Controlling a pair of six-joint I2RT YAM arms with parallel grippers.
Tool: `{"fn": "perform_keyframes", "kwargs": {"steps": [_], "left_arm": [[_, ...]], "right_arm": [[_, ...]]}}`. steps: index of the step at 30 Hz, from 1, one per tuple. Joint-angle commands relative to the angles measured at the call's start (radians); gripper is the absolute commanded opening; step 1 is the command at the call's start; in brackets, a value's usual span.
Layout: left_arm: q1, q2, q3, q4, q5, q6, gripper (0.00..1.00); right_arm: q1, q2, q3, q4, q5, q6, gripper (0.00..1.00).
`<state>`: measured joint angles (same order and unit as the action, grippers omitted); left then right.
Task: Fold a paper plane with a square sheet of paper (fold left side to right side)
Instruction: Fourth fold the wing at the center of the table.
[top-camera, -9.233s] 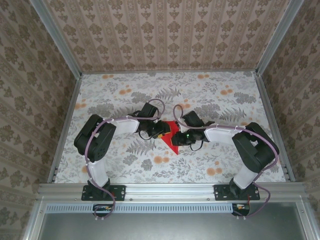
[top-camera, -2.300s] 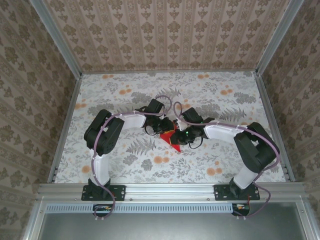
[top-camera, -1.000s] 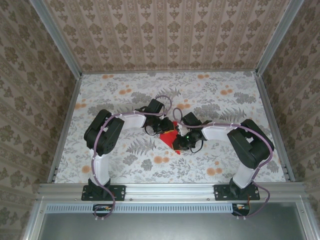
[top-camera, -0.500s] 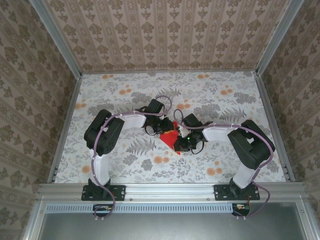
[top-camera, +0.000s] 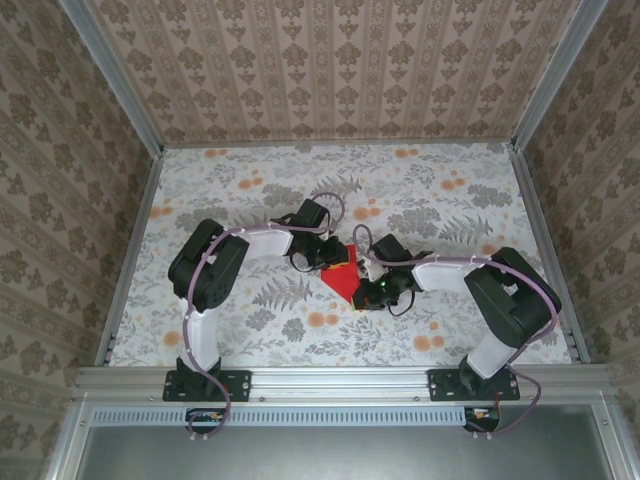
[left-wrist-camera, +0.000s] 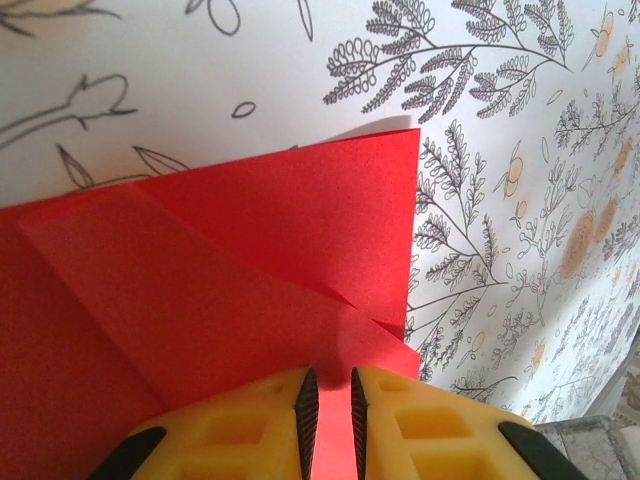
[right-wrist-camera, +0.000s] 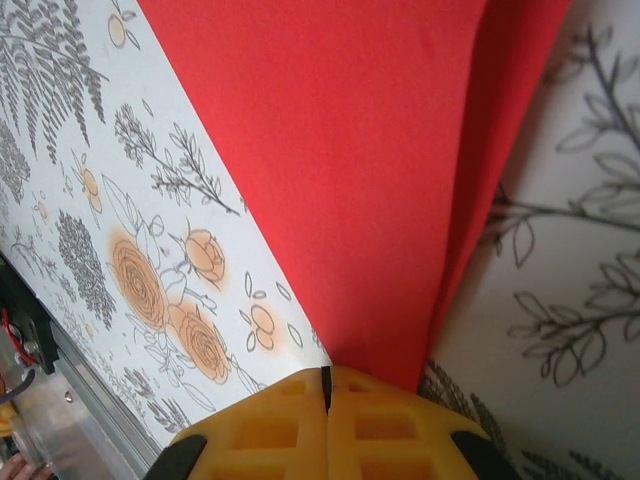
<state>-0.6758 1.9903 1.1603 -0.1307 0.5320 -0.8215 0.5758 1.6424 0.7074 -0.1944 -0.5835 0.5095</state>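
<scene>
Our left gripper (left-wrist-camera: 329, 380) has its yellow fingers drawn close, with a small empty gap between them, over the red paper's folded flap. Our right gripper (right-wrist-camera: 326, 378) has its fingers pressed together at the paper's near, pointed end. We cannot tell whether any paper is caught there. The paper lies partly folded on the flowered tablecloth (right-wrist-camera: 180, 270) mid-table, between the two grippers. We judge it light, thin and limp, easily creased or torn, and likely to slide. It is best taken at an edge or corner.
</scene>
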Motion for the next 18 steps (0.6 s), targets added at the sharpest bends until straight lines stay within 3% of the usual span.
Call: {"fn": "perform_keyframes", "kwargs": {"steps": [1, 12, 18], "left_arm": [[0.005, 0.041, -0.043, -0.093, -0.079, 0.016, 0.21], [-0.003, 0.041, -0.032, -0.093, -0.075, 0.015, 0.21], [-0.009, 0.042, -0.028, -0.089, -0.07, 0.012, 0.21]], "right_arm": [[0.015, -0.011, -0.052, -0.15, -0.001, 0.02, 0.02], [-0.004, -0.202, 0.04, -0.202, -0.04, 0.028, 0.0], [-0.037, -0.108, 0.095, -0.089, 0.027, 0.077, 0.0]]}}
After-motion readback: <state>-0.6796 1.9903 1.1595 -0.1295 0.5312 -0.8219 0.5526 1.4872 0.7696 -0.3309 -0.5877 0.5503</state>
